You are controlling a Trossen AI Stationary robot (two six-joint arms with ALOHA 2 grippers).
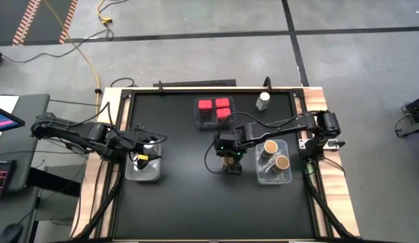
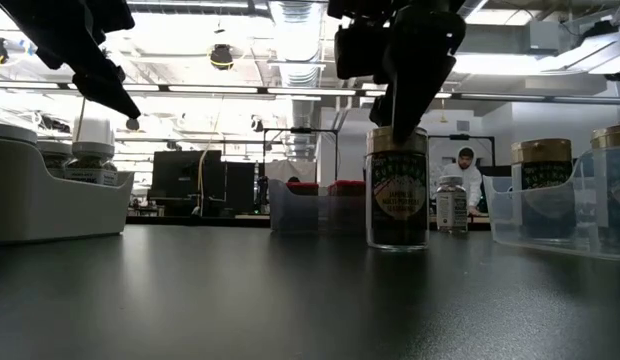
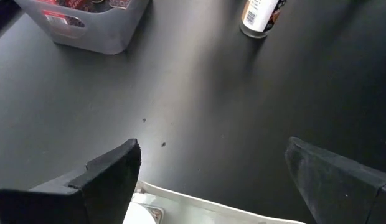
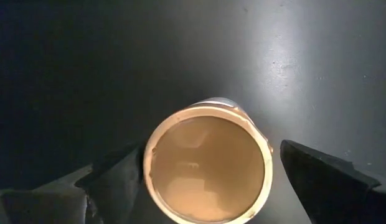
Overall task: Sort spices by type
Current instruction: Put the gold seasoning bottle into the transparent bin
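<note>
A tan-lidded spice jar (image 4: 207, 168) stands upright on the black table near its middle (image 1: 230, 164). My right gripper (image 1: 229, 154) hangs over it, pointing steeply down and open, with one finger (image 4: 115, 177) on each side of the lid. My left gripper (image 1: 142, 154) is open above the clear bin (image 1: 143, 170) at the left, which holds white-capped jars (image 2: 90, 150). Red-topped containers (image 1: 214, 108) sit in a bin at the far middle. Two tan-lidded jars (image 1: 276, 155) stand in the right bin. One white-capped jar (image 1: 263, 100) stands alone at the far right. My right gripper has one finger (image 4: 118, 174) close against the rim of the tan lid (image 4: 149, 163), and I cannot tell whether it touches. The other finger (image 4: 317, 177) stands clear of the lid. The jar stands upright on the table.
The three clear bins stand at the left (image 2: 50, 195), the far middle (image 2: 315, 208) and the right (image 2: 560, 200). Bare black table lies along the near edge and between the bins. Beyond the table, a person (image 2: 470, 170) is in the room.
</note>
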